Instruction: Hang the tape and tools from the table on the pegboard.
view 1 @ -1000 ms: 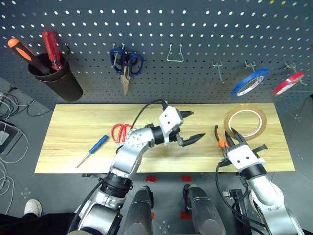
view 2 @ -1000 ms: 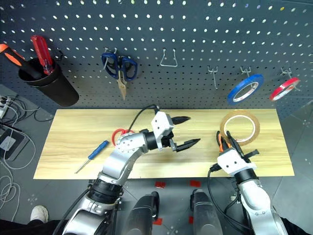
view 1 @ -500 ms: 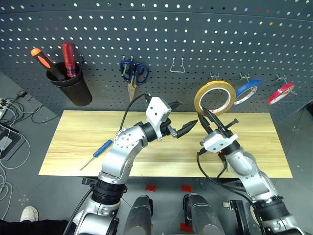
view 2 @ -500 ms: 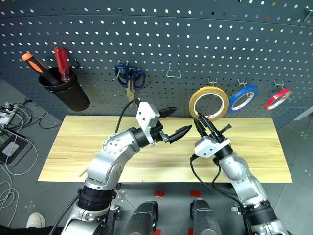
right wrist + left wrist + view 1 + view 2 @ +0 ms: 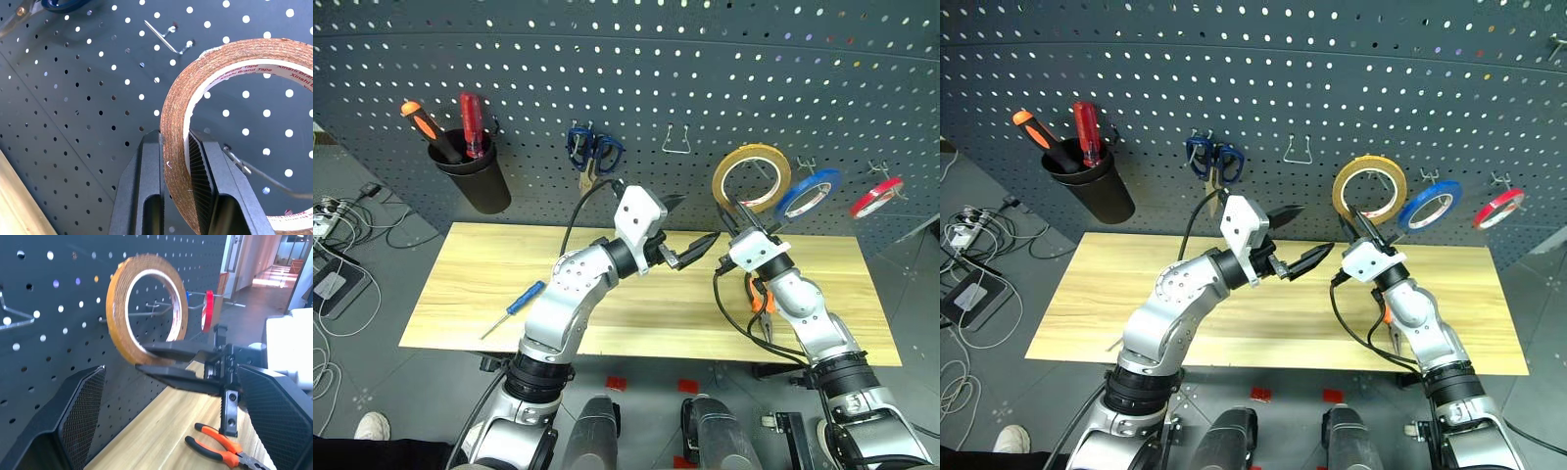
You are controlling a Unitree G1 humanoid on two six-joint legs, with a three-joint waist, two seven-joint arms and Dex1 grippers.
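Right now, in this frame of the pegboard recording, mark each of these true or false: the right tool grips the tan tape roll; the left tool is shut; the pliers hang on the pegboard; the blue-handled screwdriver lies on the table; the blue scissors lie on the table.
1. The right tool grips the tan tape roll. True: its fingers pinch the ring's lower edge, held up against the pegboard.
2. The left tool is shut. False: its fingers stand wide apart and hold nothing.
3. The pliers hang on the pegboard. False: they lie on the table.
4. The blue-handled screwdriver lies on the table. True.
5. The blue scissors lie on the table. False: they hang on a pegboard hook.
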